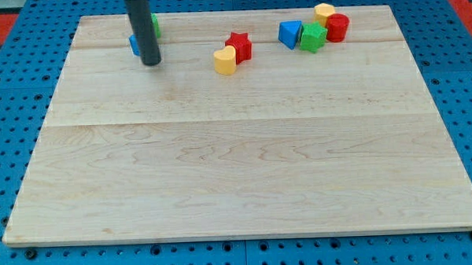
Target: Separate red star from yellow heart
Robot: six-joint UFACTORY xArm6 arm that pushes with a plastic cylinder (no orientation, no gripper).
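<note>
The small red star-shaped block (239, 46) lay touching the yellow heart-shaped block (226, 60), which sat just toward the view's bottom-left of it, near the top edge of the pale wooden board (245, 179). Well to the view's left of the star stood the dark rod, its tip (152, 63) bare and holding nothing, beside a half-hidden blue block (134, 45) and green block (155, 25). To part the pair cleanly, I judged the tip should come round and press only one block, driving it away from their seam rather than shoving both along.

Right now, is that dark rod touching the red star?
No: my tip rests well toward the view's left of the red star, which sits against the yellow heart.
</note>
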